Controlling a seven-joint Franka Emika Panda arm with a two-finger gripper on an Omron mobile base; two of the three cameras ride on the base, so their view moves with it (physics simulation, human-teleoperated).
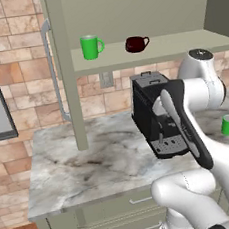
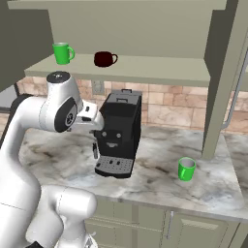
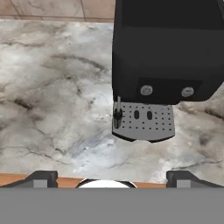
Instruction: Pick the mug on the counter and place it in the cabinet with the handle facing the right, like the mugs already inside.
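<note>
The arm (image 1: 188, 123) stands in front of the coffee machine (image 1: 154, 114) in the left base view and covers much of its front, and the gripper itself is hard to pick out there among the white links. In the hand view the gripper (image 3: 111, 177) shows as two dark finger tips (image 3: 41, 177) set far apart at the bottom, jaws wide open with nothing between them, looking down at the machine's perforated grey drip tray (image 3: 146, 122) and two small silver knobs. The top and right side of the machine are cut off in that view. The mug (image 2: 186, 169) stands upright on the counter (image 2: 160, 179), to the right of the coffee machine and well apart from the gripper, near the cabinet's right side panel. It is plain green, straight-sided and open at the top; its handle shows on the near side in the right base view, and in the left base view the mug is in full view near the right edge. On the cabinet (image 1: 73, 91) shelf stand a brighter green mug (image 1: 91, 46) and a dark red mug (image 1: 135, 44), both with handles to the right. The cabinet's long silver bar handle (image 1: 54, 73) shows on its left side. No writing or brand can be read anywhere.
</note>
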